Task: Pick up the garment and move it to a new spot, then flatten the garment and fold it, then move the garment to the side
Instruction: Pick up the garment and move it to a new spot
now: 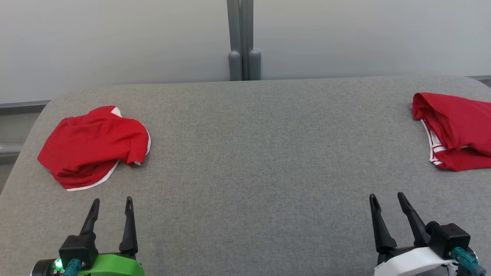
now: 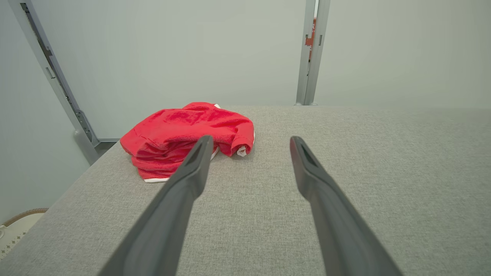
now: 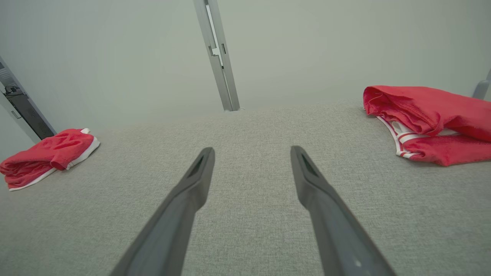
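A crumpled red garment (image 1: 92, 147) with white trim lies in a heap on the grey fabric-covered table (image 1: 245, 161). It sits just ahead of the left gripper (image 1: 112, 200), slightly to the outer side of its fingertips and clear of them. In the left wrist view the heap sits beyond the tip of that claw's left finger, which crosses the garment's near edge in the picture. The left gripper's two dark fingers are spread wide above bare table cloth, with nothing between them.

A second red garment (image 1: 456, 126), edged with white stripes, lies loosely bunched ahead of the right gripper (image 1: 386, 195) and off to its outer side. It is near the table's right edge and runs out of the head view. The right gripper is likewise spread wide and empty, its fingers pointing across the table.

The two garments are well apart, with both claws on the table's near side. Beyond the table, a grey post (image 1: 244, 38) rises against a pale wall (image 1: 115, 38).
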Available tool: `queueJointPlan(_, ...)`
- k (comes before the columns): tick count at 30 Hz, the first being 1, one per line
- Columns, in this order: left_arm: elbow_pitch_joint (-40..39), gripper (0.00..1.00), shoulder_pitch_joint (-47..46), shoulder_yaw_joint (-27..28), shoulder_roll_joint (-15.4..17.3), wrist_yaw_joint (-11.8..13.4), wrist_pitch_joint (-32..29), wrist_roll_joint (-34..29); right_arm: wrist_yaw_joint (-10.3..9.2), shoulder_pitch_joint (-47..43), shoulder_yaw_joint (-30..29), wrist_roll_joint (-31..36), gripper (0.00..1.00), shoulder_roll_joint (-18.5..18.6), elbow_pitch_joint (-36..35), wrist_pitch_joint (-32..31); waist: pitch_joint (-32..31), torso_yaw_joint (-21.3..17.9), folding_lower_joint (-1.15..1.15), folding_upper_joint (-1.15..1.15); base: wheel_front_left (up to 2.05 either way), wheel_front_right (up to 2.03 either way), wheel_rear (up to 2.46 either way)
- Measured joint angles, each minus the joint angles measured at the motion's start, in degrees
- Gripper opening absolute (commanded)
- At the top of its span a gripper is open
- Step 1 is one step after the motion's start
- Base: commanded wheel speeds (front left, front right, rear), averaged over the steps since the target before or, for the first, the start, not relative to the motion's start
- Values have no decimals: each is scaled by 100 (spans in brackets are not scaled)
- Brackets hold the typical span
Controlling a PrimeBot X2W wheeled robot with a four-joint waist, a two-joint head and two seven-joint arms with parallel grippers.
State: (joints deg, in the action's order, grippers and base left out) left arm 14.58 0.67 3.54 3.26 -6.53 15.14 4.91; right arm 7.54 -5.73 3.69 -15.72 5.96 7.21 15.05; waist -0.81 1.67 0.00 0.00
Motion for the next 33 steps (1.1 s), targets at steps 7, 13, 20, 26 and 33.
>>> queueJointPlan(7, -4, 100, -3, 71, 16, 0, -1, -2, 0, 6, 16, 32, 100, -31, 8, 0, 14, 158, 0, 0, 0, 0, 0)
queueJointPlan(13, 11, 100, -5, 97, 32, 0, 0, -25, 0, 4, 20, 51, 100, -43, 20, 0, 16, 451, 0, 0, 0, 0, 0)
queueJointPlan(20, 2, 100, -13, 168, 94, 7, 0, -25, 0, -11, 12, 73, 100, -16, 18, 0, 39, 925, 0, 0, 0, 0, 0)
queueJointPlan(26, -14, 100, -16, 214, 123, 33, 0, -25, 0, -8, 37, 73, 100, 8, 29, 0, 78, 1375, 0, 0, 0, 0, 0)
queueJointPlan(33, -42, 100, -1, 269, 123, 56, 0, -15, 0, 7, 114, 70, 100, 27, 64, 0, 114, 1886, 0, 0, 0, 0, 0)
